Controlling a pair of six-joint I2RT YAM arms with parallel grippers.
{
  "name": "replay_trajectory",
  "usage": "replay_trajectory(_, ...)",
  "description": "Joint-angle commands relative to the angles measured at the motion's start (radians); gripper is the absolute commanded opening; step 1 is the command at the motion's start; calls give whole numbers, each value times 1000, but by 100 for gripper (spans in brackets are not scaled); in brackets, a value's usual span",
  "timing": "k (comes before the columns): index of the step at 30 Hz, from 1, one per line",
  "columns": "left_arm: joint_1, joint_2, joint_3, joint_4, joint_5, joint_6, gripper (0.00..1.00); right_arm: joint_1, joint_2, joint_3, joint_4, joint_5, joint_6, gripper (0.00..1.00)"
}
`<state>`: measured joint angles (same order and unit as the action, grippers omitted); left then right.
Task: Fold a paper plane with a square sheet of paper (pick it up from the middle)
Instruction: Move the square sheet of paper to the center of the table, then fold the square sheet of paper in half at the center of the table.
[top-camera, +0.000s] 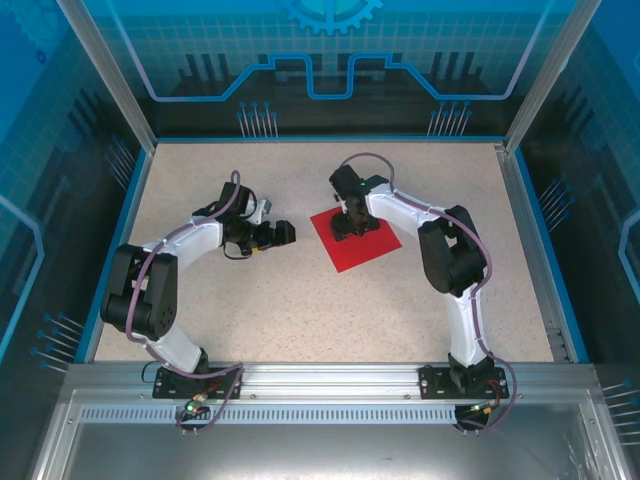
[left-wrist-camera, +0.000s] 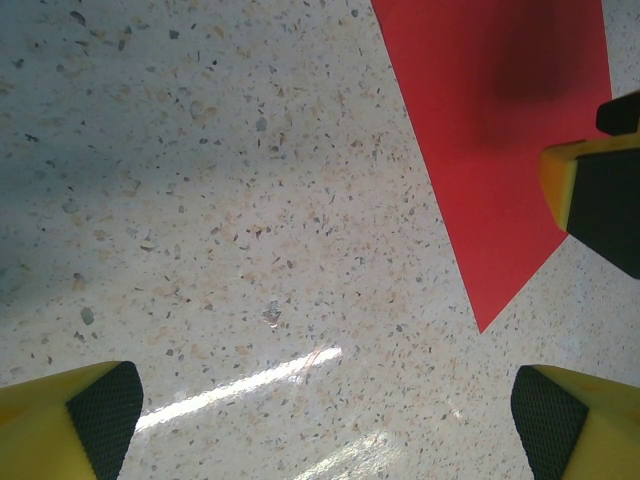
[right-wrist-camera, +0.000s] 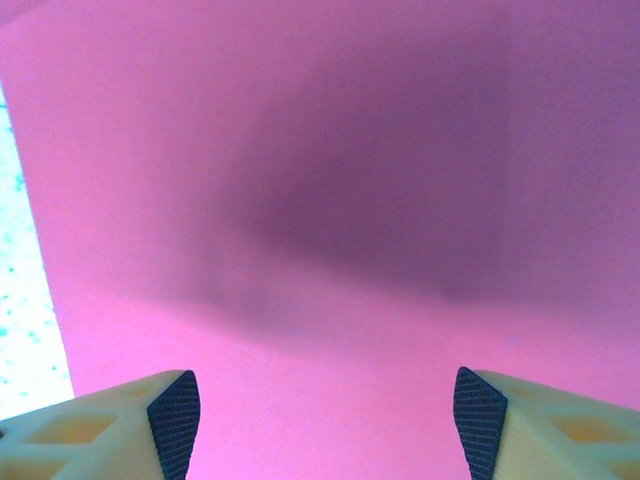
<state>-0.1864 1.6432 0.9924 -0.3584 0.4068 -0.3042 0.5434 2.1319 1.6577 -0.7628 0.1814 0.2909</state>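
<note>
Red and thin, the square sheet of paper (top-camera: 355, 243) lies flat on the speckled table (top-camera: 300, 310), turned in the top view so that its corners point like a diamond's. It looks plain and no crease shows in it. In the right wrist view the sheet (right-wrist-camera: 330, 180) reads pinkish, with a broad dark shadow across its middle and a strip of table past its left edge.

The right gripper (top-camera: 352, 225) stands directly above the sheet, over the half farther from the arm bases, pointing down. Its jaws are apart: in the right wrist view (right-wrist-camera: 327, 415) the two yellow, black-padded fingers sit in the bottom corners with unbroken paper between them and nothing pinched. Whether the tips touch the sheet I cannot tell.

The left gripper (top-camera: 280, 235) is just to the left of the sheet, off it and aimed toward it. In the left wrist view (left-wrist-camera: 330, 410) its jaws are spread wide over bare table, and the sheet (left-wrist-camera: 500, 150) fills the upper right, one corner pointing down between the fingers' reach.
</note>
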Motion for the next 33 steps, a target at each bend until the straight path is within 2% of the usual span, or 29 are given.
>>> replay_trajectory(1, -6, -8, 14, -21, 23, 22, 99, -19, 56, 36, -17, -17, -28, 72)
replay_trajectory(13, -10, -10, 16, -29, 28, 23, 99, -31, 129, 15, -44, -19, -85, 74)
replay_trajectory(23, -13, 1, 8, -15, 28, 18, 99, -25, 38, 63, -80, 4, -167, 75)
replay_trajectory(33, -16, 13, 15, -37, 20, 38, 99, -46, 124, 82, -79, 9, -218, 77)
